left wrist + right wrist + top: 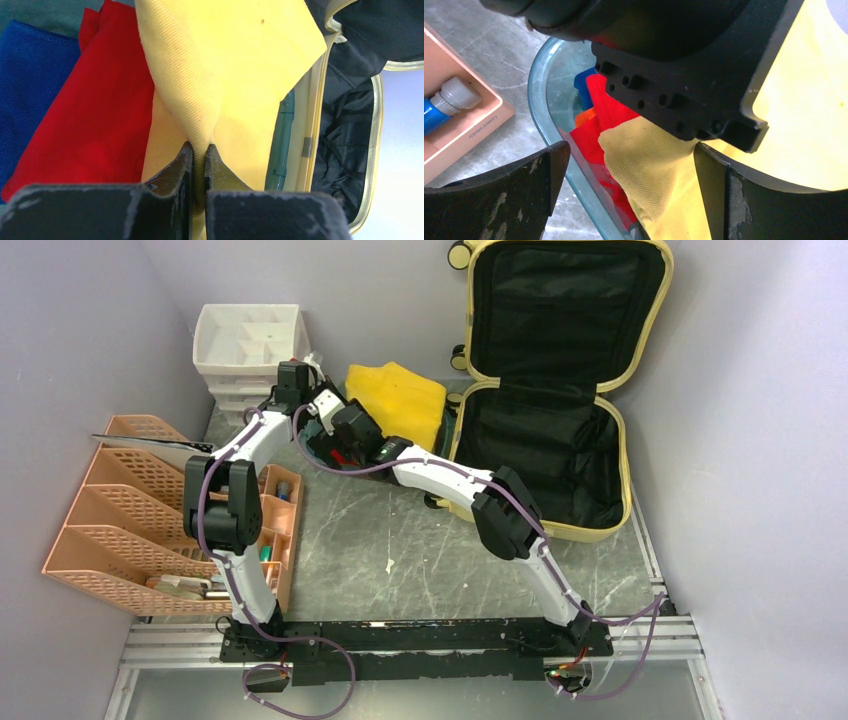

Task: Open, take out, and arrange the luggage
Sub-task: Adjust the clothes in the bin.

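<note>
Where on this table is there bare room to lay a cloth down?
Free: the grey tabletop in front, bordered by the pink pen tray left, the luggage right and the arms' base rail. Crowded: behind it, where the left gripper pinching the yellow cloth, the open right gripper and the teal tray pack between the white drawer unit and the luggage.

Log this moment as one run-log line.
luggage: open | left gripper: shut on yellow cloth | right gripper: open over teal tray | in tray: red cloth, blue cloth
</note>
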Available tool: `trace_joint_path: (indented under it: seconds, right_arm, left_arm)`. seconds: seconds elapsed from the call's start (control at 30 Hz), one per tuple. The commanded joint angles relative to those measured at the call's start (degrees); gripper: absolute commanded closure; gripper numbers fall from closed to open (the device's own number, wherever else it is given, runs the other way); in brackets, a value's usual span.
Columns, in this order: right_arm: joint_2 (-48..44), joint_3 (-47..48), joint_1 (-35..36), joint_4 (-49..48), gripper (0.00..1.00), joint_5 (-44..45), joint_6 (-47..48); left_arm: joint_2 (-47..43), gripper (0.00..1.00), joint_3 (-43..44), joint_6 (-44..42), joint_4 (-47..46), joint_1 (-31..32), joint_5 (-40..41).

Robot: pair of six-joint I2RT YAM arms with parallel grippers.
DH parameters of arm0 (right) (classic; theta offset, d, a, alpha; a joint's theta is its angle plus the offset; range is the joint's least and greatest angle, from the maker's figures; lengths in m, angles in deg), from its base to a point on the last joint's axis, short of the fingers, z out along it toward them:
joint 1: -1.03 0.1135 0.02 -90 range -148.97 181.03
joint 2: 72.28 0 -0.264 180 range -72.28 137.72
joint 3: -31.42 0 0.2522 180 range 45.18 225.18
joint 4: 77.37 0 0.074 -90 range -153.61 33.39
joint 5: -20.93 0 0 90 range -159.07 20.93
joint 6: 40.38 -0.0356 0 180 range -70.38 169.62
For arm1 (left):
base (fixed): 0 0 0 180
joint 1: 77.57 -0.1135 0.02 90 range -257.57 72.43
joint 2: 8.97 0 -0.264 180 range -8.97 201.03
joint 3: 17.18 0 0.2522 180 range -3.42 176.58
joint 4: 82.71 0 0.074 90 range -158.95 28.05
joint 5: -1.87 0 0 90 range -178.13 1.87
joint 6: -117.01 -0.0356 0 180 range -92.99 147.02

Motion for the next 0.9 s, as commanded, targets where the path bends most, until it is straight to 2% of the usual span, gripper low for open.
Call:
trace_joint_path:
  seconds: [0.0, 0.17, 0.73, 0.8, 0.87]
  right_arm:
    - [0.14, -0.3, 1.04, -4.45, 0.0, 5.5, 2.13]
    - [1.54, -0.74, 1.15, -6.23, 0.0, 9.26, 4.53]
    - [4.09, -2.78, 2.27, -5.92, 0.0, 11.72, 5.69]
    - [3.88, -3.39, 2.3, -5.82, 0.06, 12.06, 5.93]
    - [3.41, -4.11, 2.28, -5.57, 0.17, 12.11, 5.97]
  left_arm:
    - [-3.73, 0.95, 0.62, 1.64, -2.96, 1.36, -3.51]
    - [-3.97, 0.95, 0.58, 1.76, -3.01, 1.37, -3.55]
    - [-3.75, 0.95, 1.04, 1.54, -2.52, 1.28, -3.61]
    - [-3.74, 0.95, 1.1, 1.5, -2.44, 1.28, -3.61]
    - [-3.69, 0.95, 1.2, 1.48, -2.38, 1.28, -3.57]
